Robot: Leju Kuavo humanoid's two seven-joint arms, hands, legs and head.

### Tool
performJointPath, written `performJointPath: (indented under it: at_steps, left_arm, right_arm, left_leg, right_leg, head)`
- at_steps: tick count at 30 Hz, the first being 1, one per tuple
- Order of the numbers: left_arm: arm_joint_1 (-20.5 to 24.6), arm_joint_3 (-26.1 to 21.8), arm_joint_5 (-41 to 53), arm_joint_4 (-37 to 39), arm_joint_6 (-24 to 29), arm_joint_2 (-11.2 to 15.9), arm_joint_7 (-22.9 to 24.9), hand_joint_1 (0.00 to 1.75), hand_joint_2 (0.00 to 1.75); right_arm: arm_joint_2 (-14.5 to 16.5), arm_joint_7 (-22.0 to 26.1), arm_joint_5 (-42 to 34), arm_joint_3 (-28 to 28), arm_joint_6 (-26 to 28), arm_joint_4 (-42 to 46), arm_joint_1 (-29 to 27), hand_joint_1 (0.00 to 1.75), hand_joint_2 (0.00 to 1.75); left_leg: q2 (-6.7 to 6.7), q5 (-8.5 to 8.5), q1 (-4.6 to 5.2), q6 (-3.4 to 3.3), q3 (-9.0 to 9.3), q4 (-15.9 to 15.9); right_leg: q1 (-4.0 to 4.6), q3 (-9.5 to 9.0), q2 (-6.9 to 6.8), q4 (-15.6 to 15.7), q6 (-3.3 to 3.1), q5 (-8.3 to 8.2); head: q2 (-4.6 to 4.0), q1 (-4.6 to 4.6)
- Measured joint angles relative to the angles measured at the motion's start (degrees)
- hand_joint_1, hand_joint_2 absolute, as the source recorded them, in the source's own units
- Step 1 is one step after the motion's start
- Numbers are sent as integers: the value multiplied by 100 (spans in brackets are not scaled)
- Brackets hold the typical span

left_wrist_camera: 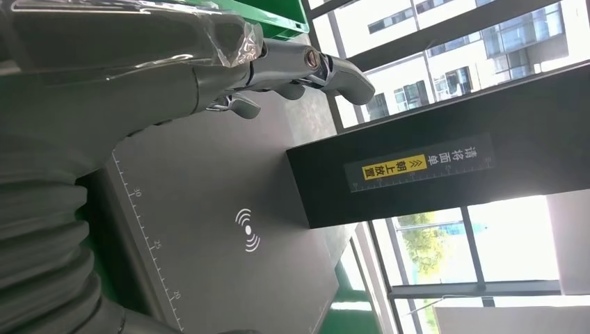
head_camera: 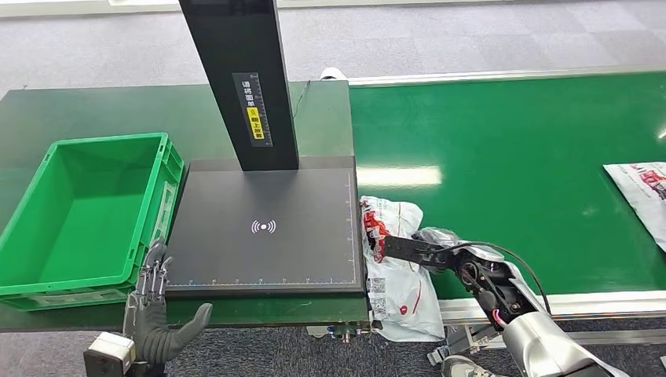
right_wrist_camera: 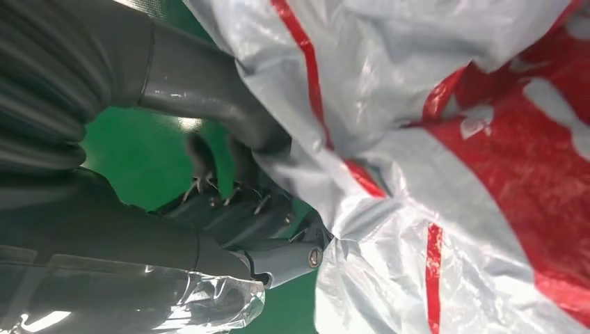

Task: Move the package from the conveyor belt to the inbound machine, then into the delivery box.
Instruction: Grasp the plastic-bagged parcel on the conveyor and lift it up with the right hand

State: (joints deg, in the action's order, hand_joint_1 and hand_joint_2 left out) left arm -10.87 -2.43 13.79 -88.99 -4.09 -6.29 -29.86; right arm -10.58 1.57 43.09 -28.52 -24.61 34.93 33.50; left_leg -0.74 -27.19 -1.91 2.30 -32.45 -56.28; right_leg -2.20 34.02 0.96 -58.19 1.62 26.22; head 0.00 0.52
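A white plastic package (head_camera: 397,271) with red print lies at the left end of the green conveyor belt (head_camera: 510,173), drooping over its front edge beside the black inbound machine (head_camera: 267,228). My right hand (head_camera: 412,250) grips the package; in the right wrist view its fingers (right_wrist_camera: 236,209) close on the crumpled film of the package (right_wrist_camera: 445,153). My left hand (head_camera: 153,310) hangs open at the front left corner of the machine, holding nothing. The green delivery box (head_camera: 86,212) stands left of the machine. In the left wrist view the left hand's fingers (left_wrist_camera: 306,69) are spread above the machine plate (left_wrist_camera: 229,229).
The machine's black post (head_camera: 239,78) rises from the back of its plate. A second white and red package (head_camera: 640,192) lies at the right end of the belt. A metal rail (head_camera: 597,302) borders the belt's front edge.
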Motion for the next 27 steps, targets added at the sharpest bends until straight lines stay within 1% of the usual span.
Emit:
performJointPath:
  at_steps: [5,10,17,23,27]
  left_arm:
    - [-6,2,-14,1,5,17,0,0,175]
    - [-82,-6,-52,-5,33,42,-25,0,175]
    - [-295,-30,-55,-110,36,44,-149,0,175]
    - [-392,-120,63,-213,-41,-25,-215,0,175]
    - [-405,-193,151,-249,-120,-92,-240,0,175]
  right_arm:
    - [5,151,-167,-125,70,-59,36,175,175]
    - [-14,475,-579,-131,460,45,-10,175,175]
    - [-64,719,-1280,104,1132,951,-222,175,175]
    - [-34,754,-1347,382,1366,1766,-320,175,175]
    - [77,898,-1378,567,1546,2213,-395,175,175]
  left_leg:
    - [-1,0,0,0,0,0]
    - [-5,0,0,0,-1,0]
    - [-7,0,0,0,-2,0]
    - [3,1,0,-1,-2,0]
    - [3,1,1,0,-3,0]
  right_leg:
    - [0,0,0,0,0,0]
    - [0,2,2,-1,0,0]
    - [0,5,3,0,0,0]
    - [0,0,-1,0,0,0]
    - [0,1,-1,0,0,0]
  head:
    - [0,-1]
    - [0,-1]
    - [0,-1]
    - [0,0]
    - [0,-1]
